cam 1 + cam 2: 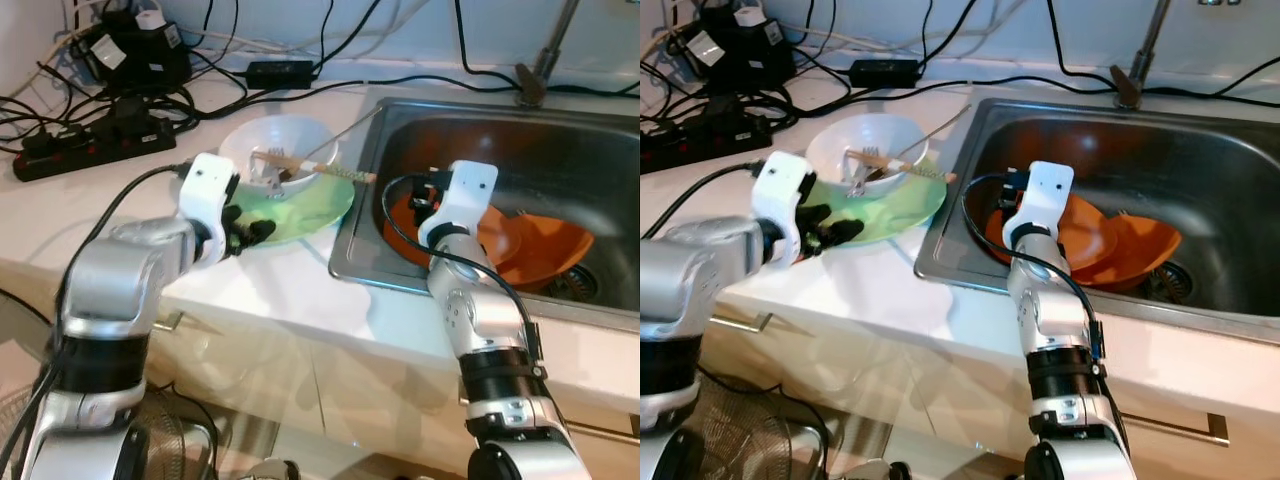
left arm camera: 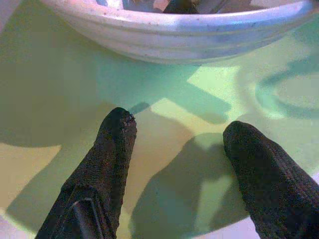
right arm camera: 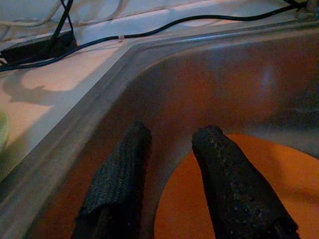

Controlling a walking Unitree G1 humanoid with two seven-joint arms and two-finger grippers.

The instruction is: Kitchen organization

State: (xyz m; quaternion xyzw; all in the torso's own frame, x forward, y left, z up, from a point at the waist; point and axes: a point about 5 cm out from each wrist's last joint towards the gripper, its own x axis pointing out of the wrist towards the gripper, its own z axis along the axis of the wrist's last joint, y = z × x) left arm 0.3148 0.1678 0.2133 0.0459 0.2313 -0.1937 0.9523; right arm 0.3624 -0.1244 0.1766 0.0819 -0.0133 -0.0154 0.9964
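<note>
Left claw (image 2: 177, 134), knit-textured fingers spread wide, hovers over the smooth green plate (image 1: 300, 212) under a ribbed white bowl (image 1: 270, 145). Right claw (image 3: 172, 137), narrowly parted, hangs above orange dishes (image 1: 530, 245) in the steel sink (image 1: 560, 130).

The left arm (image 1: 120, 290) reaches forward with its elbow bent, the silver forearm angled inward and the white wrist block (image 1: 208, 190) raised above the fingers. The left pincer (image 2: 179, 144) points ahead and slightly down, its two black fingers (image 2: 107, 159) spread apart with a clear gap between the tips, holding nothing.

The right arm (image 1: 480, 320) rises nearly upright from the elbow, forearm leaning a little forward, its white wrist block (image 1: 462, 200) tipped downward. The right pincer (image 3: 172, 144) points almost level and away from the body. Its two black fingers (image 3: 224, 179) stand parted, a narrower gap between them than the left pair's, and nothing sits in that gap.
</note>
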